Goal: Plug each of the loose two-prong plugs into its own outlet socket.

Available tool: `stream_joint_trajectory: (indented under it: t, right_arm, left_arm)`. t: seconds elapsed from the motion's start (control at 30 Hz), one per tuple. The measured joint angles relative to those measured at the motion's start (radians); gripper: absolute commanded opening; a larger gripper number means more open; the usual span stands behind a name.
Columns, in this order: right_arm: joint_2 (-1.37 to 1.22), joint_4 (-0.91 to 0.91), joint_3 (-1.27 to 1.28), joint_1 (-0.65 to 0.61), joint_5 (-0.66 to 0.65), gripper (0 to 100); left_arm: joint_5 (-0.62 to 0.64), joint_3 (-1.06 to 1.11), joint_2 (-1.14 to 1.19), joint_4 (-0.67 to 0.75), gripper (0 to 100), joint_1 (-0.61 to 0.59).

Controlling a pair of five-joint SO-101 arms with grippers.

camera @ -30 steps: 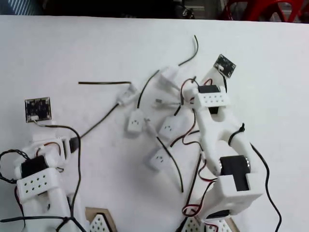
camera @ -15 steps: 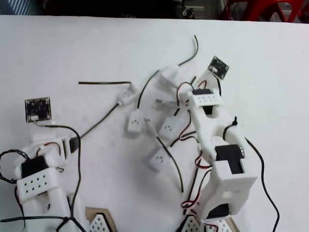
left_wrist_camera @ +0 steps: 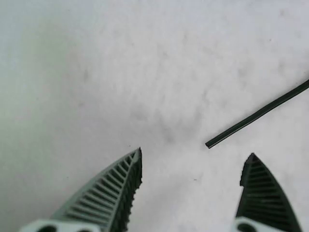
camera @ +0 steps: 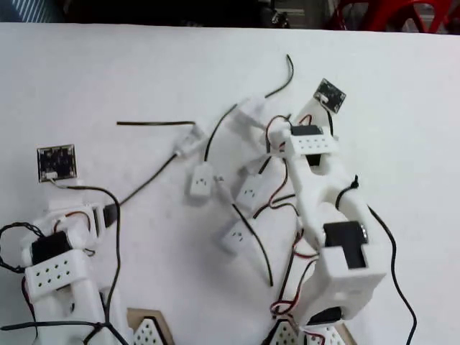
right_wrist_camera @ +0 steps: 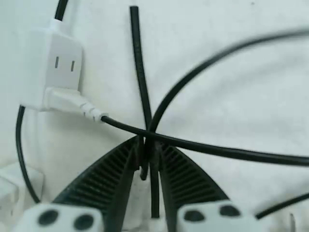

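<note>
Right gripper point(right_wrist_camera: 146, 145): pressed together on a thin black round cord point(right_wrist_camera: 139, 72), pinching it at a crossing with a second black cord point(right_wrist_camera: 217, 53). Just beside the pinched length, a white two-slot outlet socket point(right_wrist_camera: 63, 58), slots facing up. In the high view, farther out on the white table point(camera: 108, 72), what looks like a small white plug point(camera: 188, 141) on its own lead.

Left gripper point(left_wrist_camera: 195, 154): spread wide, hovering over bare tabletop near the cut tip of another black cord point(left_wrist_camera: 256, 116).

Judged light and limp as a handle, poor for aiming prongs. Better to grasp the hard plastic plug body by its flat sides, keeping the prongs free. Expect smooth, slippery plastic and featherweight sockets prone to sliding under a push; worth bracing with the spare gripper
</note>
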State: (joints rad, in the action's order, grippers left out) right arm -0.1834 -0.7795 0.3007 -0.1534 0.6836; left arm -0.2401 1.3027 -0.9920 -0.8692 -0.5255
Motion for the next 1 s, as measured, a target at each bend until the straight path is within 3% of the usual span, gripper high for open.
stream_joint_trajectory:
  t: [0.27,0.57,1.0]
  right_arm:
    - [0.272,-0.176,0.000,0.003,-0.192,1.7]
    - [0.505,-0.381,0.000,0.127,-0.562,1.7]
    - [0.565,-0.707,0.000,0.270,-0.962,1.7]
  left_arm:
    - [0.000,0.000,0.000,0.000,32,0.000]
    - [0.000,0.000,0.000,0.000,32,0.000]
    - [0.000,0.000,0.000,0.000,32,0.000]
